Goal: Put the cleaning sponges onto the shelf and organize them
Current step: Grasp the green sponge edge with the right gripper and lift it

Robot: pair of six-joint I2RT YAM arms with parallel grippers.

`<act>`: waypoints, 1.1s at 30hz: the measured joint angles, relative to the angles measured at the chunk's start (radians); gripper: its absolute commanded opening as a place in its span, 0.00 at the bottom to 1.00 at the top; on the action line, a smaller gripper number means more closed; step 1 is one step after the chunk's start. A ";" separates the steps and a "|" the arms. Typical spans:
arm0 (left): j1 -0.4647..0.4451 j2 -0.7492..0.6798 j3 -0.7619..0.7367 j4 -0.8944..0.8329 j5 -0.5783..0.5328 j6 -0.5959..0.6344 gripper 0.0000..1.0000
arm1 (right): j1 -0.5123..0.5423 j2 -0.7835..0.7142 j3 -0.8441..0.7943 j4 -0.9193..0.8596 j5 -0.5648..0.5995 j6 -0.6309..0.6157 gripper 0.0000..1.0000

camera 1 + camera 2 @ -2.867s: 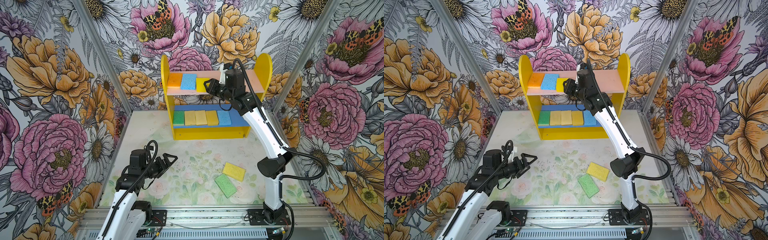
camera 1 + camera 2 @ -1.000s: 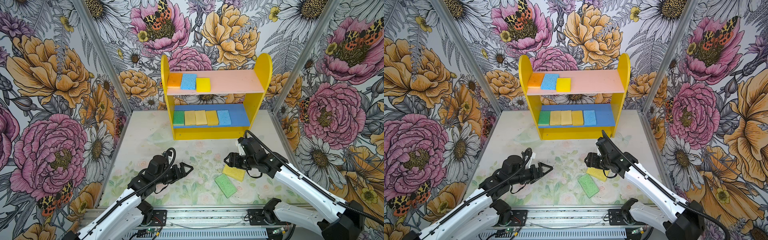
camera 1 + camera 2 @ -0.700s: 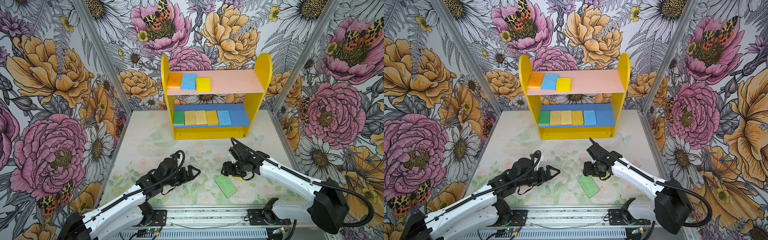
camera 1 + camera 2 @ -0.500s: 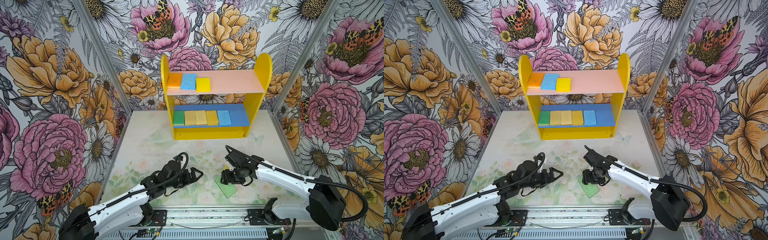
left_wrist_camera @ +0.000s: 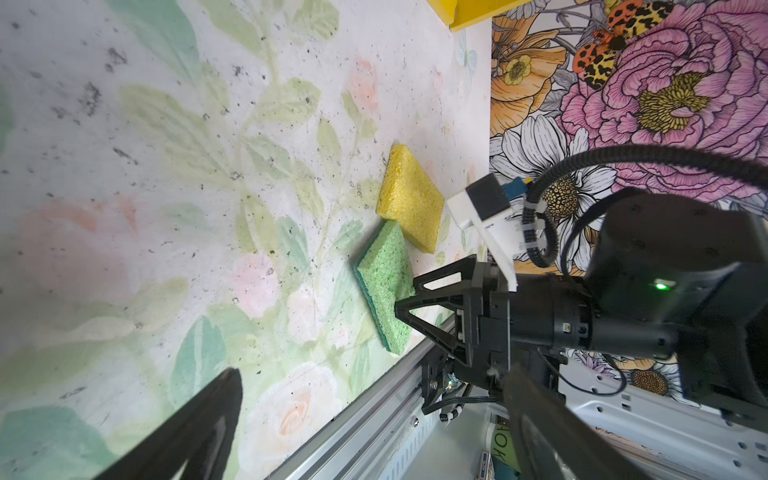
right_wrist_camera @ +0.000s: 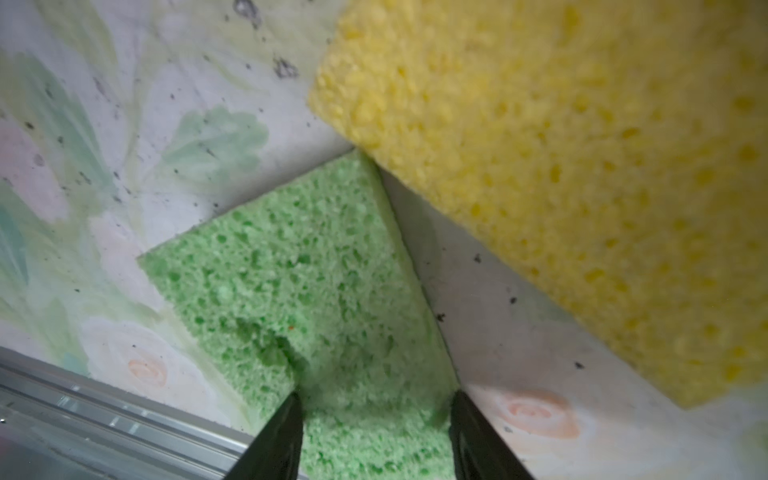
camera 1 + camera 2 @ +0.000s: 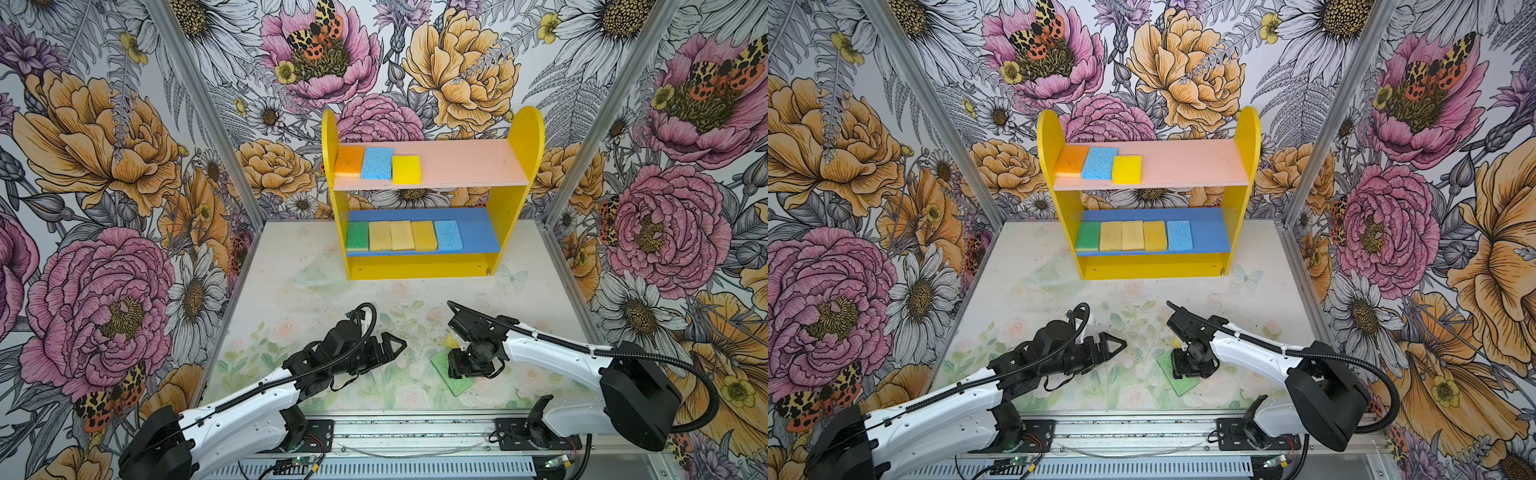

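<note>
Two sponges are left; the green sponge point(image 6: 291, 270) is straddled by the right gripper point(image 6: 374, 395), whether squeezed cannot be told; soft and light, it is best pinched across its narrow sides.

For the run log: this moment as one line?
right gripper: astride green sponge, grip unclear | left gripper: open, empty | yellow sponge: on table | shelf: eight sponges

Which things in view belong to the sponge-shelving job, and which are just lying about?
Job: shelf; three sponges on its pink board; five sponges on its blue board; green sponge and yellow sponge on the table; right pincer, on the green one.
Not job: floral walls; front metal rail.
</note>
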 measured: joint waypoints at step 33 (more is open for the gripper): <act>-0.133 0.252 -0.058 0.249 -0.043 -0.098 0.99 | 0.000 -0.138 -0.008 0.024 0.049 0.025 0.57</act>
